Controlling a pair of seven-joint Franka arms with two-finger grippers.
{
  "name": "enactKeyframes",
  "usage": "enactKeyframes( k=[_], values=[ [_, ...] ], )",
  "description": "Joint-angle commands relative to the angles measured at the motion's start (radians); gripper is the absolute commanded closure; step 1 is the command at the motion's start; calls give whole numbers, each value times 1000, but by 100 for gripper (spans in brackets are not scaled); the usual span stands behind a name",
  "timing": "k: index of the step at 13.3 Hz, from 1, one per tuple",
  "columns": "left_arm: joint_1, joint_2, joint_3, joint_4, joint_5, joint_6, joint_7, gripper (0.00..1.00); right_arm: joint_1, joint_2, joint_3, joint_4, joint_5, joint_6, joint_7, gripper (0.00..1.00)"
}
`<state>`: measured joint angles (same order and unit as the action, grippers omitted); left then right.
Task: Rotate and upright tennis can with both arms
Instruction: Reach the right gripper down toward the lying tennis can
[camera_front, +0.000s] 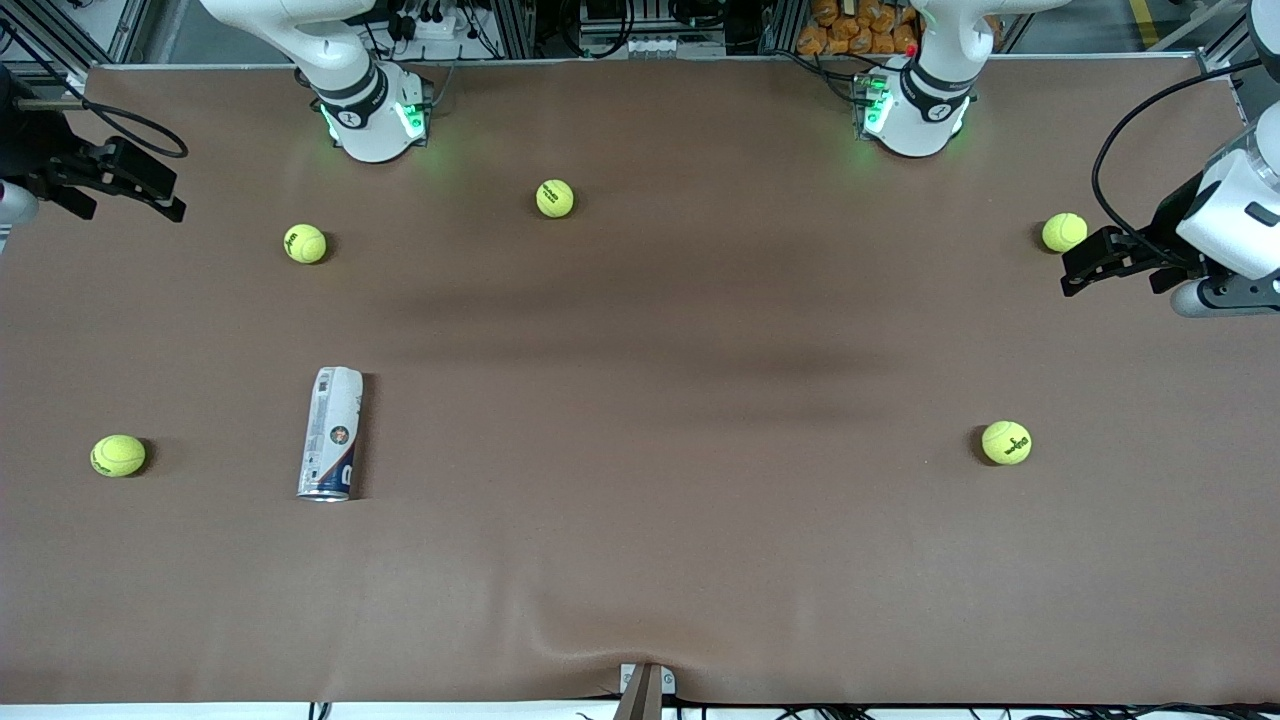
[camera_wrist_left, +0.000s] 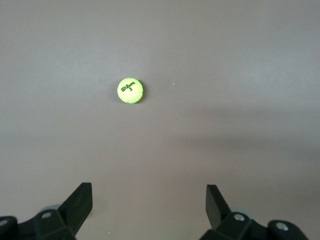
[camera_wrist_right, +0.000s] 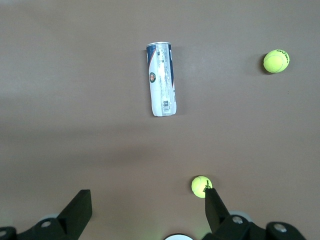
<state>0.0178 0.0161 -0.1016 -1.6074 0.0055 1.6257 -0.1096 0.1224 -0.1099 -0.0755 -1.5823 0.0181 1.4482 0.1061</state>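
Note:
The tennis can (camera_front: 331, 433) lies on its side on the brown table toward the right arm's end, its silver rim pointing at the front camera. It shows whole in the right wrist view (camera_wrist_right: 161, 79). My right gripper (camera_front: 170, 195) hangs open and empty in the air over the table's edge at that end, well away from the can (camera_wrist_right: 146, 197). My left gripper (camera_front: 1078, 262) hangs open and empty over the table's other end (camera_wrist_left: 149, 192), with only bare table and one ball below it.
Several yellow-green tennis balls lie scattered. One ball (camera_front: 118, 455) is beside the can, another (camera_front: 304, 243) farther from the front camera than the can. A ball (camera_front: 1064, 232) sits by the left gripper, one (camera_front: 1006, 442) nearer the camera, one (camera_front: 555, 198) near the bases.

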Motion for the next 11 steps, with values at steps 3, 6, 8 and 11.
enactKeyframes(
  k=[3,6,8,11],
  values=[
    [1,7,2,23,-18,-21,16,0,-6,-19,8,-2,-6,-15,-12,0],
    [5,7,2,24,-47,-21,13,0,-6,-11,8,-10,-7,-15,-12,0],
    [13,13,2,23,-55,-21,16,0,-7,2,6,-53,-9,-12,-12,0],
    [11,15,10,23,-47,-21,18,0,-7,73,6,-123,-32,49,-12,0]
  ],
)
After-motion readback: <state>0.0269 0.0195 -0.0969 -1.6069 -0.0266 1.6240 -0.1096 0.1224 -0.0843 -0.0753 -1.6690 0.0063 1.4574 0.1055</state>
